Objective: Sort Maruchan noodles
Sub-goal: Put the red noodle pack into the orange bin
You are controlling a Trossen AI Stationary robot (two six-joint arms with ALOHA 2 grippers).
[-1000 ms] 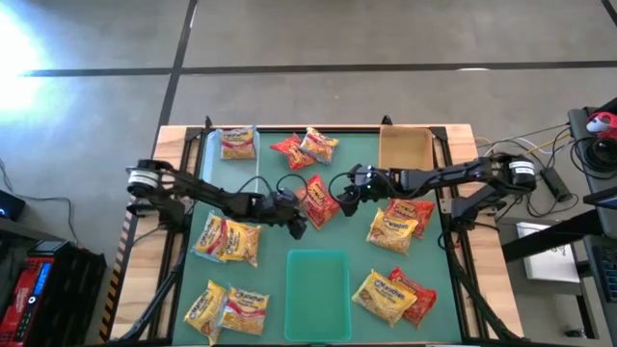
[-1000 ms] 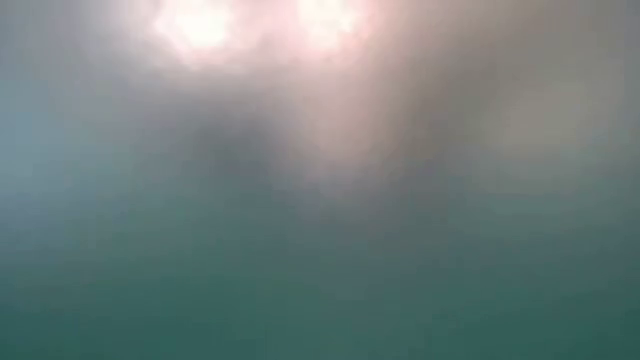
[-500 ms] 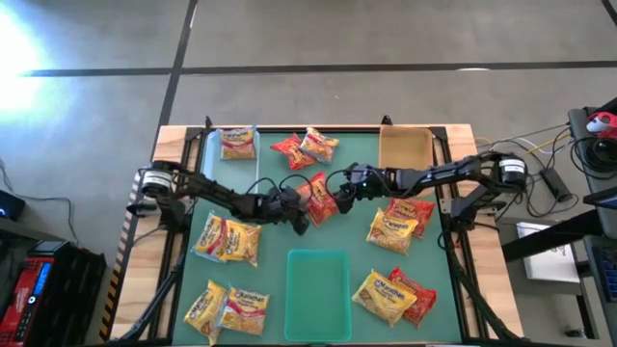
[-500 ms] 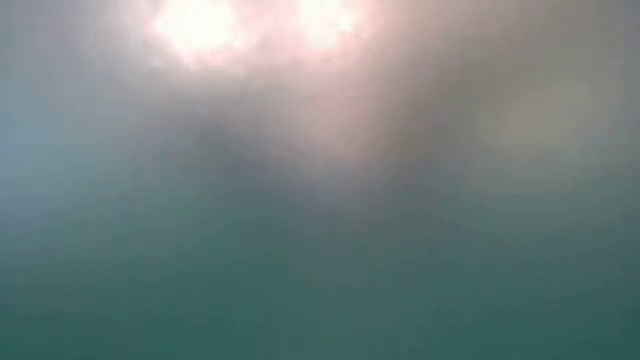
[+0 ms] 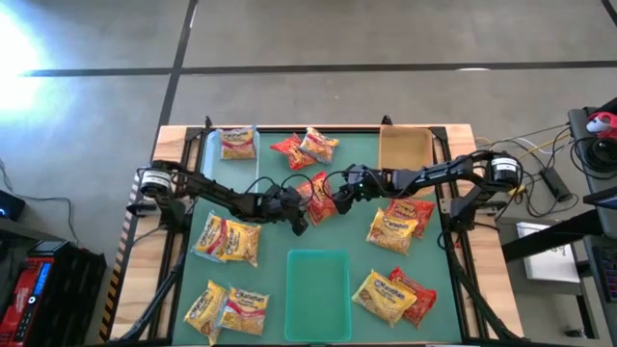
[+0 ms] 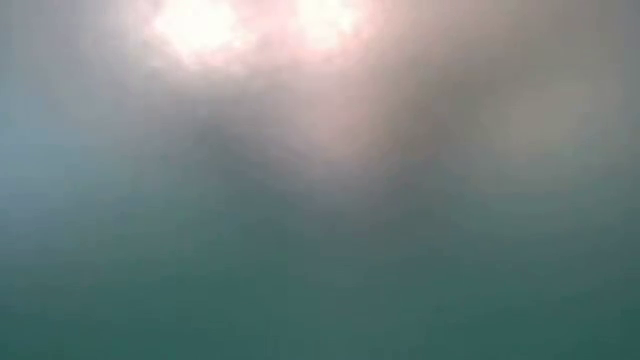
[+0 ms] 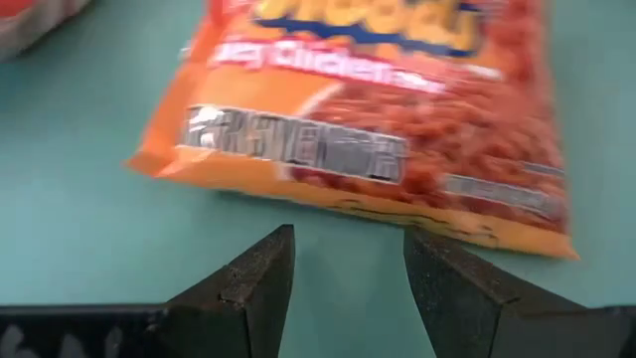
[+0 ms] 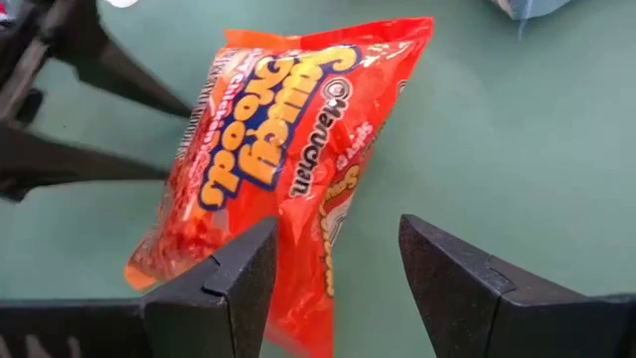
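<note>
Red-orange crinkly plastic marks the packet (image 5: 321,198) at issue: it lies near the middle of the green table (image 5: 280,241), a little toward the far side, between the two claws. Seen from above, its long axis runs roughly near-to-far with a slight tilt.

The left claw (image 5: 295,214) sits just to the packet's left and a little nearer. Its fingers (image 7: 260,280) stand apart with green surface between them, and the packet's edge lies just ahead of the gap, not yet inside it.

The right claw (image 5: 339,193) is at the packet's right edge. Its fingers (image 8: 237,276) are also apart, and in the right wrist view the packet's end reaches down between them. No clamp is evident on either side.

Judgement: the right arm is the better placed; closing would catch the packet's end, while the left would first need to advance.

Other packets lie scattered around; a tan tray (image 5: 405,147) and a green tray (image 5: 318,280) stand apart.
</note>
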